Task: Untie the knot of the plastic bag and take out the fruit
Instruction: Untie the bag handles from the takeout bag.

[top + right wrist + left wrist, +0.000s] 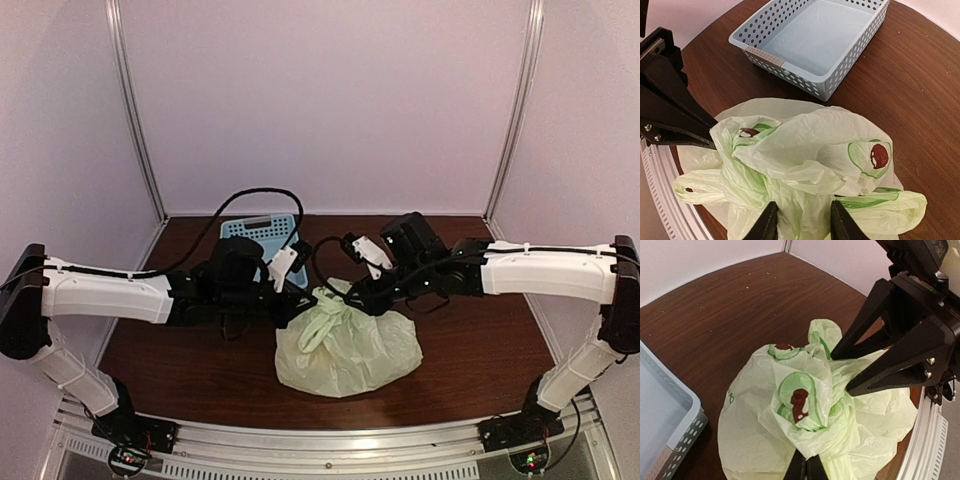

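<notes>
The plastic bag (345,348) sits tied at the table's middle, pale yellow-green with dark red marks. The knot (842,422) is a twisted bunch at its top, also seen in the top view (325,315). My left gripper (807,464) is shut on bag plastic right at the knot; it reaches in from the left (298,305). My right gripper (803,206) is open, its jaws straddling bunched bag plastic (805,150) from the other side (352,298). The fruit is hidden inside the bag.
A light blue perforated basket (262,232) stands behind the bag towards the back left, seen empty in the right wrist view (815,40). The table's metal front rail (925,440) runs close in front of the bag. Both arms meet over the bag.
</notes>
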{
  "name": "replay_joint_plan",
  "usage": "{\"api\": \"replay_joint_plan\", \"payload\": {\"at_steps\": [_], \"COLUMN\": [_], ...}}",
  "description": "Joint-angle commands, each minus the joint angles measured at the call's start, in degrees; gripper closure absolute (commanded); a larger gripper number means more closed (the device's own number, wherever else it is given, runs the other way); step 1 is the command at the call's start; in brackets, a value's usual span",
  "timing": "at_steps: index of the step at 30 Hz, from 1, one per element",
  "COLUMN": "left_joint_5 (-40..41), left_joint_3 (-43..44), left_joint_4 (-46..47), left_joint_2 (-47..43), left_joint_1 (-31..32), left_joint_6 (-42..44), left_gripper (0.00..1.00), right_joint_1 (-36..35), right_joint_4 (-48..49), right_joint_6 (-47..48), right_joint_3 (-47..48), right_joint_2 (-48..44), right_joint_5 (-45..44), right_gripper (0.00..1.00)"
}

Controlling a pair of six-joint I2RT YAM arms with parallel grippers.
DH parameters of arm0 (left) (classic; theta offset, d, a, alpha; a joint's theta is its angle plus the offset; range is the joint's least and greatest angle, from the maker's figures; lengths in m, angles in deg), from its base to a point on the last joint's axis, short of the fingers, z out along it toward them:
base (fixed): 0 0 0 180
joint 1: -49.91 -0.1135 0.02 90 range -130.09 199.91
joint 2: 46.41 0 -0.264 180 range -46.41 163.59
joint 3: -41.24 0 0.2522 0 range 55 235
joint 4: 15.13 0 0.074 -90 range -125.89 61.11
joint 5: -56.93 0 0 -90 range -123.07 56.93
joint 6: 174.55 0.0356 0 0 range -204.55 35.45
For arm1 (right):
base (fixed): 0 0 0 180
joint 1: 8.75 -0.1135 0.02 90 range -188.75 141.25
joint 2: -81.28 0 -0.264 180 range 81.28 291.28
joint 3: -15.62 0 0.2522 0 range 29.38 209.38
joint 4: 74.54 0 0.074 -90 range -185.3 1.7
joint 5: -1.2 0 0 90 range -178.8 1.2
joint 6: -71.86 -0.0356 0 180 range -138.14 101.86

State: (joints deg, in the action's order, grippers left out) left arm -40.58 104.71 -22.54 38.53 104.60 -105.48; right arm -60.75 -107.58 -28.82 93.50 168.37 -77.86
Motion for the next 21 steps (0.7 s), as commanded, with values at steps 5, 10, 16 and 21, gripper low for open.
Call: {"api": "replay_joint_plan", "payload": {"at_steps": [5, 10, 16, 21], "left_joint_5": [0.92, 3.48, 5.51, 10.71], "left_joint_3": [-0.80, -0.58, -0.75, -1.05], "left_joint_4": [1.86, 0.52, -0.51, -2.52], "left_joint_2": [-1.66, -1.92, -2.24, -2.47], "left_joint_1": [-0.40, -0.41, -0.43, -1.09], "left_joint_6": [0.06, -0.67, -1.32, -3.05], "left_gripper": [1.00, 1.00, 1.00, 1.00], "right_joint_1": [-0.52, -0.52, -0.48, -0.39], "right_joint_4": [1.68, 1.81, 1.84, 1.36], "right_joint_6": [-0.63, -0.71, -0.83, -1.81], "right_joint_3": [-0.37, -0.87, -1.70, -3.03], "right_joint_2": [-0.55, -1.27, -3.04, -4.85], "right_joint_5": [-0.03, -0.65, -2.29, -6.20], "right_gripper": [0.94, 1.00, 1.00, 1.00]}}
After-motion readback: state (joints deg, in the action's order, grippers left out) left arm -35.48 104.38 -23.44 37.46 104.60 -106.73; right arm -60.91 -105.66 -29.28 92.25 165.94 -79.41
